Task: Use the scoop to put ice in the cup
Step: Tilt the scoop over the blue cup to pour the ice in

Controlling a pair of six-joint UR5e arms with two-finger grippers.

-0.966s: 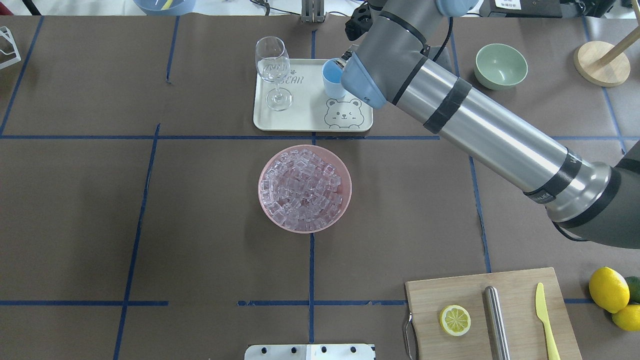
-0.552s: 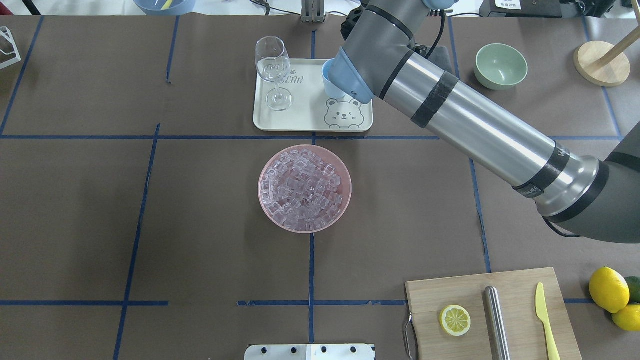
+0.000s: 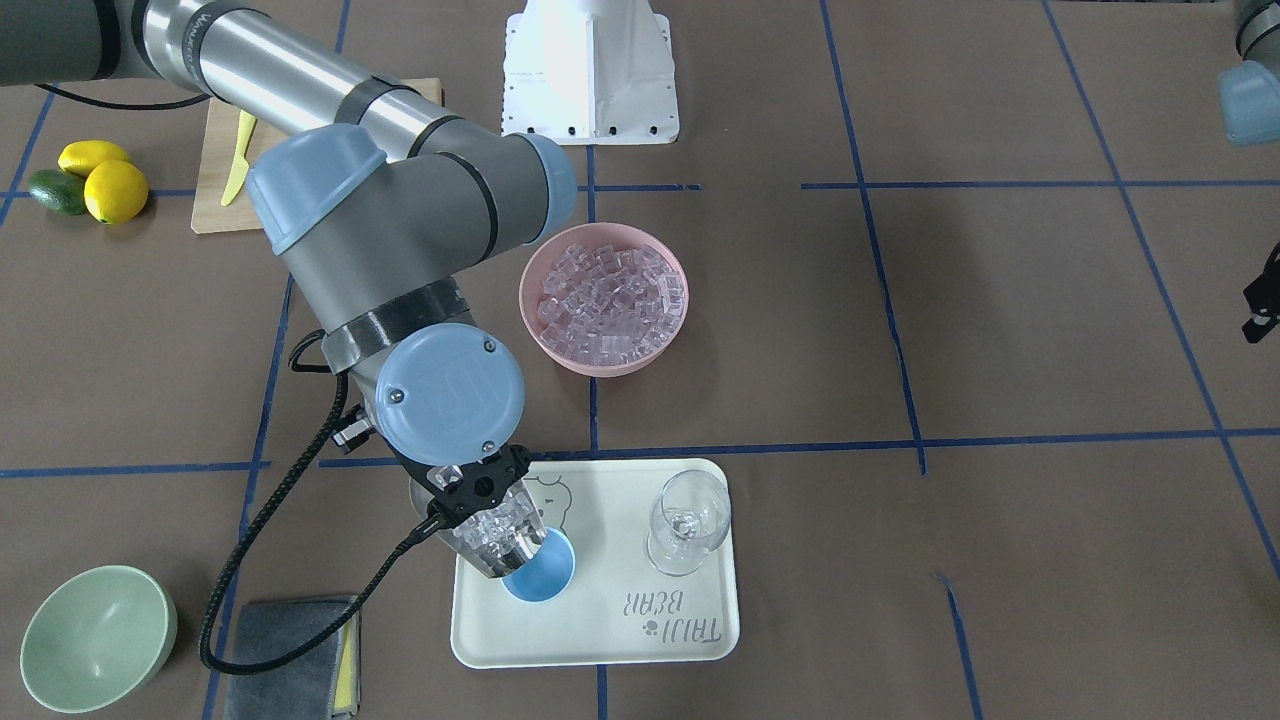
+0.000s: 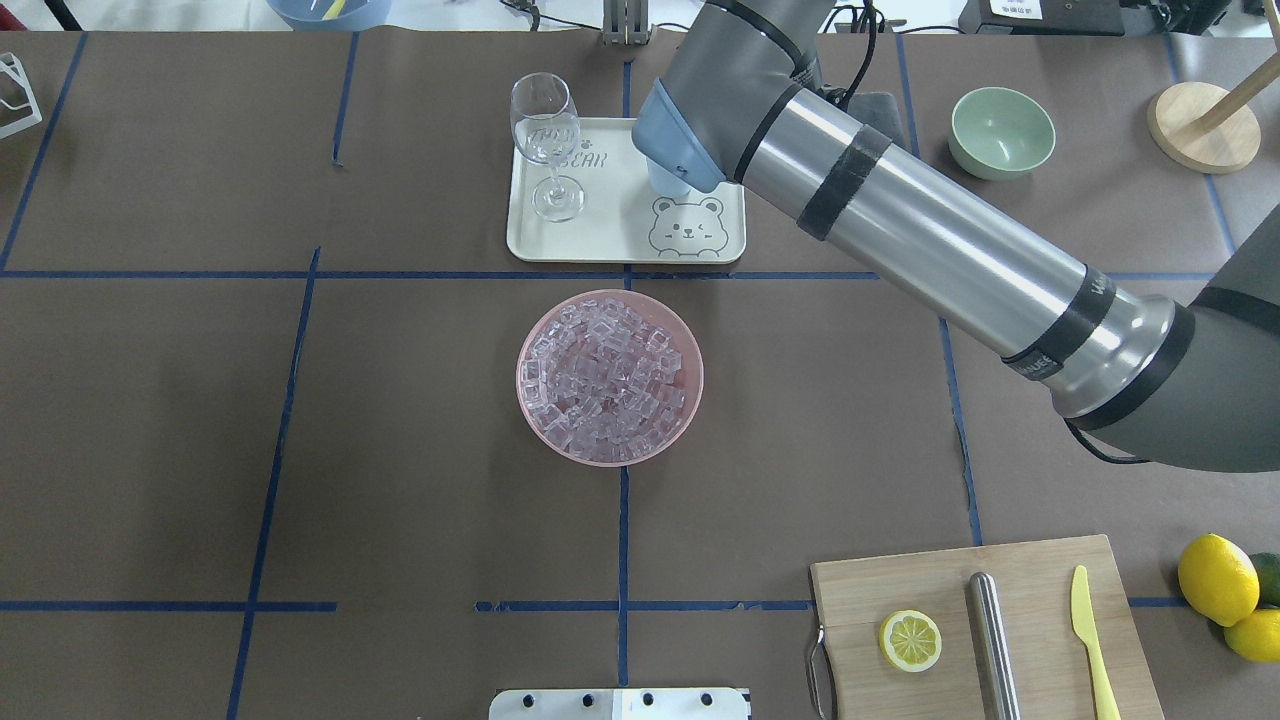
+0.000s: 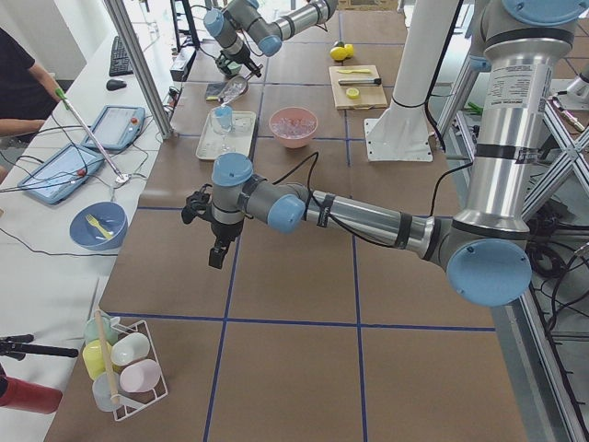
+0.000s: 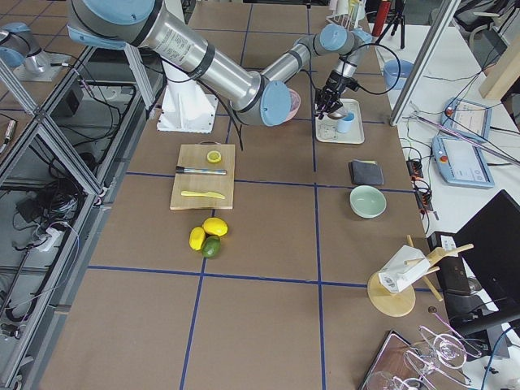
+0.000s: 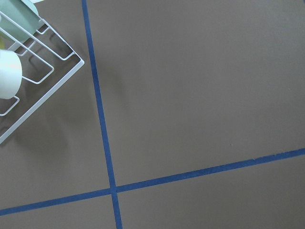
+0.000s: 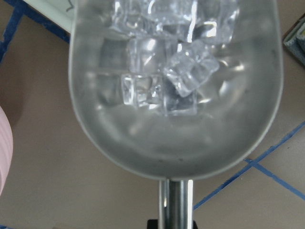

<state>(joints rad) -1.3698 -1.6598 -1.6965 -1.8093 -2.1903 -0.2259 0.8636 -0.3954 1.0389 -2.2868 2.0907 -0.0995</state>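
Right arm (image 3: 300, 80): brushed-silver tubes with black bands (image 3: 358, 97), dark grey joint housings, light-blue round end caps (image 3: 450, 392) (screws near the rim, embossed logo on the face). Black braided cable (image 3: 207, 640) loops off the wrist. Right gripper (image 3: 478, 495) body is black. Left arm (image 5: 359, 216): same silver, grey, blue, black-band scheme.
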